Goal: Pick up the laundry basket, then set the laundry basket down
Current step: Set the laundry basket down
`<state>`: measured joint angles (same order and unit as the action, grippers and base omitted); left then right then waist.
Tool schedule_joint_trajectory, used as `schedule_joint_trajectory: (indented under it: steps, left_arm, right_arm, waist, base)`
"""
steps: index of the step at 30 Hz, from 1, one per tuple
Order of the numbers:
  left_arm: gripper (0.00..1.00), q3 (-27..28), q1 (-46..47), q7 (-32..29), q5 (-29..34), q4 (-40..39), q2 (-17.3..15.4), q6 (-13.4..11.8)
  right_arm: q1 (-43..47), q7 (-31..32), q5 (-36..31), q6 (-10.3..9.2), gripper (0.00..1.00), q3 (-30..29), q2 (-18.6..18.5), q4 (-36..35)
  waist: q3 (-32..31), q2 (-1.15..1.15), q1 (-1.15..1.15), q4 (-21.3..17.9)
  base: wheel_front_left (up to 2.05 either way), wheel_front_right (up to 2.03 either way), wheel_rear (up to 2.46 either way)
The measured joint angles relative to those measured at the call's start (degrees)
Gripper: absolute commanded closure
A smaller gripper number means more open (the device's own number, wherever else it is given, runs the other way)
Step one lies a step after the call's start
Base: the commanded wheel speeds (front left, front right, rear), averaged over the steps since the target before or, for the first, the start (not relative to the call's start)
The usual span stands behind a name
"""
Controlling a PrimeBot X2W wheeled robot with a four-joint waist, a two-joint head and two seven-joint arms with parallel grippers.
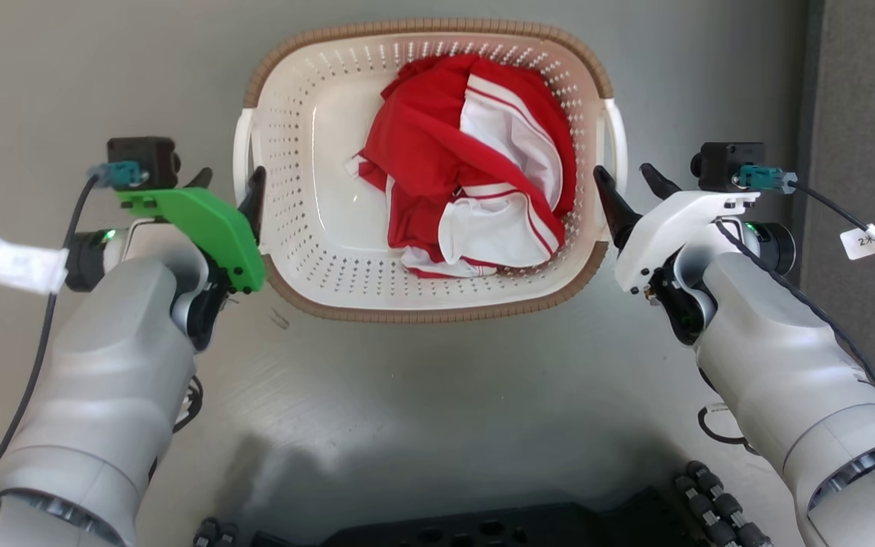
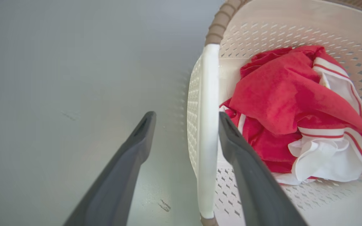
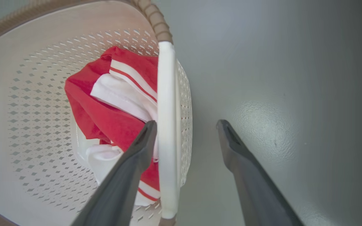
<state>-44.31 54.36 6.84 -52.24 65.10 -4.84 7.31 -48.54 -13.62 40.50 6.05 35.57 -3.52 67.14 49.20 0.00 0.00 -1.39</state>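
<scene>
Laundry basket (image 1: 316, 251) sits on the grey floor (image 1: 437, 395), both claws spread at its handles.
Long axis runs left-right in the head view, open top up, red-white clothes (image 1: 468, 167) inside. Left claw (image 1: 229, 184) straddles the left handle (image 2: 207, 125) and right claw (image 1: 630, 182) the right handle (image 3: 167, 125), one finger inside, one outside.

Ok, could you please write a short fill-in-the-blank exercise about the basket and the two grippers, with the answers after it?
1. The garment in the laundry basket is white and ____.
2. The left gripper and the right gripper are both ____, not shut.
3. Each gripper has one finger inside the basket and the other ____ it, with a white handle between them.
4. The woven-look rim is ____ in colour.
Missing words: red; open; outside; brown.
</scene>
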Motion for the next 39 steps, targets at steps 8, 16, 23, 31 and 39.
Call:
schedule_joint_trajectory:
  steps: [8,16,23,31,39]
  left_arm:
    - [0.00,-0.8,-4.0,7.1,1.4,-0.1,-2.2,0.1]
    - [0.00,-0.3,-6.4,7.9,3.7,-1.8,-3.2,0.1]
    - [0.00,3.7,-7.7,7.8,5.5,-9.9,-4.8,-1.7]
    - [0.00,8.8,-13.8,7.8,10.3,-19.4,-7.3,-5.4]
    - [0.00,11.6,-19.5,7.8,14.6,-27.7,-7.9,-8.8]
  right_arm:
    - [2.3,-0.6,-0.2,0.01,0.00,-0.5,-0.1,-1.4]
    - [3.7,-0.7,-1.9,-1.05,0.00,-3.6,-2.5,-7.3]
    - [7.9,-0.8,-3.8,-2.67,0.00,-6.1,-3.6,-13.2]
    - [12.5,-0.8,-8.0,-5.68,0.00,-9.9,-4.0,-22.9]
    - [18.1,-0.8,-11.6,-7.24,0.00,-11.9,-4.4,-29.7]
  waist:
    - [-5.0,0.00,0.00,-0.5]
    - [-10.6,0.00,0.00,-0.9]
    - [-16.0,0.00,0.00,-1.2]
    - [-23.0,0.00,0.00,-1.7]
    - [-28.6,0.00,0.00,-2.2]
  base:
    - [0.00,0.00,0.00]
    - [0.00,0.00,0.00]
    - [0.00,0.00,0.00]
    - [0.00,0.00,0.00]
    - [0.00,0.00,0.00]
